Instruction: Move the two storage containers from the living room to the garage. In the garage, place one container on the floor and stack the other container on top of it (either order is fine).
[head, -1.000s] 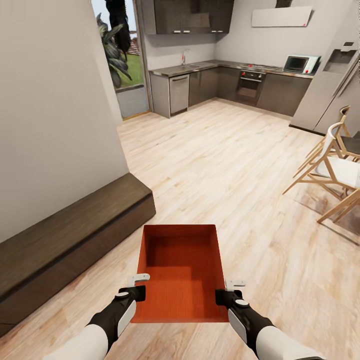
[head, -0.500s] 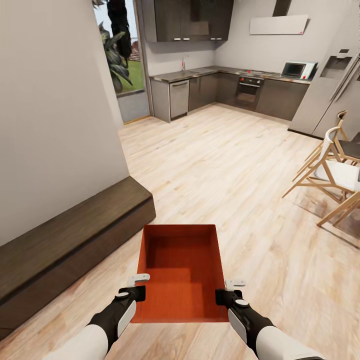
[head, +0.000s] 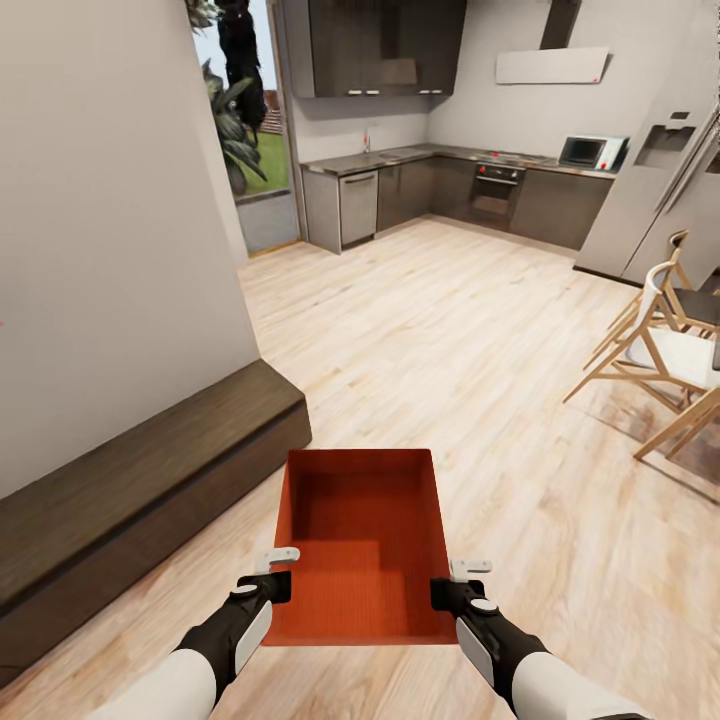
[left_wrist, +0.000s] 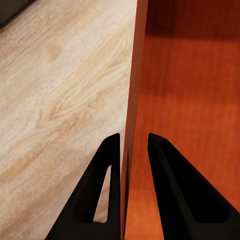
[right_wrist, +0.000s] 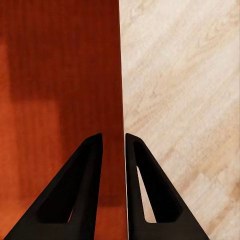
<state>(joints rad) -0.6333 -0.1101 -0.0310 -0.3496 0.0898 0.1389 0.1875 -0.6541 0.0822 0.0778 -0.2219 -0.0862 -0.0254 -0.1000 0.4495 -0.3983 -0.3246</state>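
From the head view we carry the bin (head: 362, 545) over wood floor (head: 480, 340), kitchen (head: 440, 180) ahead. At our left wrist, the left end effector (left_wrist: 134, 142) pinches the bin's wall; our right wrist shows the right end effector (right_wrist: 114, 140) pinching the opposite wall.

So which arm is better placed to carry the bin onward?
Neither alone: both. The left end effector clamps the bin's left wall, one finger outside and one inside; the right end effector does likewise on the right wall.
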